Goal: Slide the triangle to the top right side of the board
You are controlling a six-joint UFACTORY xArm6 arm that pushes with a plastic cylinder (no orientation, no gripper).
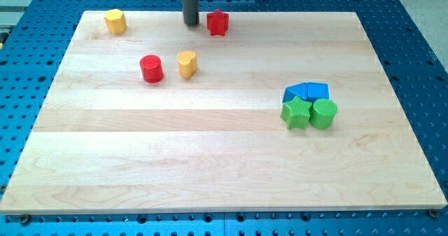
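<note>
A blue triangle [295,92] lies right of the board's middle, touching a blue cube [318,91] on its right. A green star [296,113] and a green cylinder [323,113] sit just below them in one cluster. My tip [190,24] rests near the board's top edge, just left of a red star [218,22]. The tip is far up and left of the blue triangle.
A yellow block [115,20] sits at the top left. A red cylinder [151,68] and a yellow heart [187,64] stand side by side below my tip. The wooden board [210,159] lies on a blue perforated table.
</note>
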